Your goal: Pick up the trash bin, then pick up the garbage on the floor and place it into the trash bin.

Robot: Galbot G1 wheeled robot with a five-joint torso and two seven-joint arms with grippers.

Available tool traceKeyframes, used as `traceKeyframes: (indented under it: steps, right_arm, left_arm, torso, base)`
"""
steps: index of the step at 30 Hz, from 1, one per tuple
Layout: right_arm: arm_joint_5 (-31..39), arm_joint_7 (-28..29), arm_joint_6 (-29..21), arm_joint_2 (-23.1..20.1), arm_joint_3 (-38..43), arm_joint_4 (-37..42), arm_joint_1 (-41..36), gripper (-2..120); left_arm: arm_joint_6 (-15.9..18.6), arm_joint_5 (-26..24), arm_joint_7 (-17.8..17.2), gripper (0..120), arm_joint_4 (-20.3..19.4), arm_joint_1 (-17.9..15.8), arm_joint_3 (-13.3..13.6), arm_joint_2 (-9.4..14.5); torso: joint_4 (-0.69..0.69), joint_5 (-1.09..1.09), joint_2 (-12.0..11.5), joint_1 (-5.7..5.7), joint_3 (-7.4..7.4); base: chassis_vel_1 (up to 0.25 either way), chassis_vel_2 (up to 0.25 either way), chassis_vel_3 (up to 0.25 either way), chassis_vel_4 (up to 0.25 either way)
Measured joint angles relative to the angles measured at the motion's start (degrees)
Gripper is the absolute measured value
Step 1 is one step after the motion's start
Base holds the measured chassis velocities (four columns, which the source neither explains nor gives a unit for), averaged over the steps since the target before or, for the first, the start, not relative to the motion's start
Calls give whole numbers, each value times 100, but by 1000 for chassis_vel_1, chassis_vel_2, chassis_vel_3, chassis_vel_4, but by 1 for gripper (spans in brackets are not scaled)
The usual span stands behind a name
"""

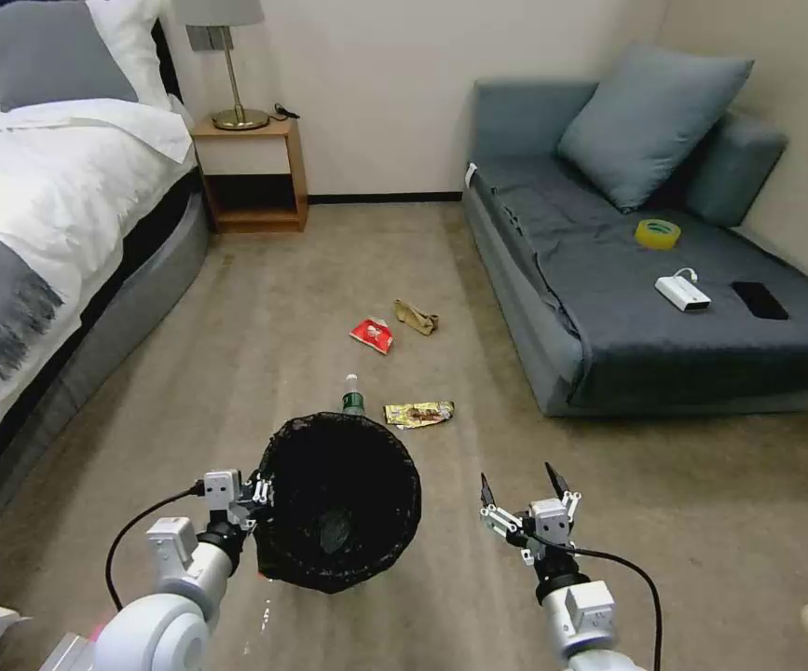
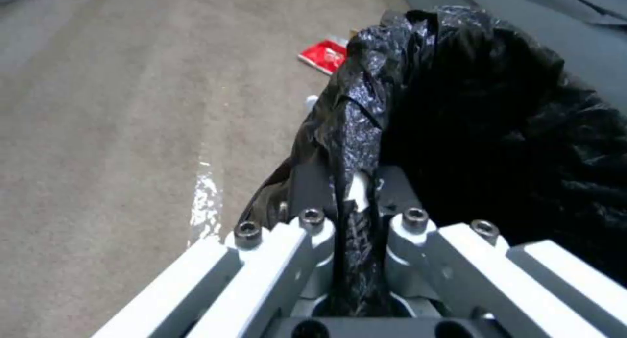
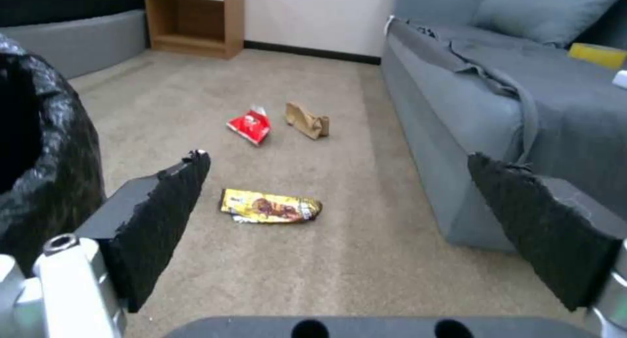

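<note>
The black bag-lined trash bin [image 1: 340, 503] hangs above the carpet, tipped toward me, with my left gripper [image 1: 259, 489] shut on its rim [image 2: 356, 147]. My right gripper [image 1: 520, 483] stands open and empty to the bin's right, above the floor. The garbage lies beyond: a clear bottle with a green label [image 1: 352, 395] partly hidden behind the bin, a gold foil wrapper [image 1: 418, 413] [image 3: 270, 206], a red-and-white packet [image 1: 373, 334] [image 3: 250, 125] [image 2: 323, 56], and crumpled tan paper [image 1: 417, 317] [image 3: 307, 120].
A grey sofa [image 1: 609, 308] on the right carries a cushion, a yellow tape roll [image 1: 657, 233], a white power bank [image 1: 682, 292] and a black phone [image 1: 760, 300]. A bed [image 1: 40, 242] borders the left. A wooden nightstand [image 1: 250, 177] with a lamp stands at the back wall.
</note>
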Motion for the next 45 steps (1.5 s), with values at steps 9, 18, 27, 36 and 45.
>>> traceKeyframes:
  steps: [9, 18, 27, 36, 45]
  right_arm:
    - [-13, -45, -32, 0, -8, 66, -44, 100]
    - [0, -44, -65, 0, -49, 102, -51, 100]
    - [-6, -10, -13, 0, -84, 87, -65, 100]
    - [-101, 12, 19, 0, -165, 41, -88, 100]
    - [-136, 19, 23, 0, -195, 30, -86, 100]
  left_arm:
    - [-14, -60, -26, 4, -41, -9, -132, -33]
    - [-29, -174, -61, 4, -67, -58, -370, -39]
    - [-50, -215, -71, 4, -49, -98, -551, -30]
    - [-88, -241, -74, 4, -65, -102, -681, -45]
    - [-123, -286, -148, 4, -51, -155, -833, -49]
  torso:
    - [0, 0, 0, 0, 0]
    - [0, 0, 0, 0, 0]
    - [0, 0, 0, 0, 0]
    - [-1, 0, 0, 0, 0]
    - [0, 0, 0, 0, 0]
  base:
    - [0, 0, 0, 0]
    - [0, 0, 0, 0]
    - [0, 0, 0, 0]
    - [-70, 58, 74, -68]
    - [-81, 97, 77, -85]
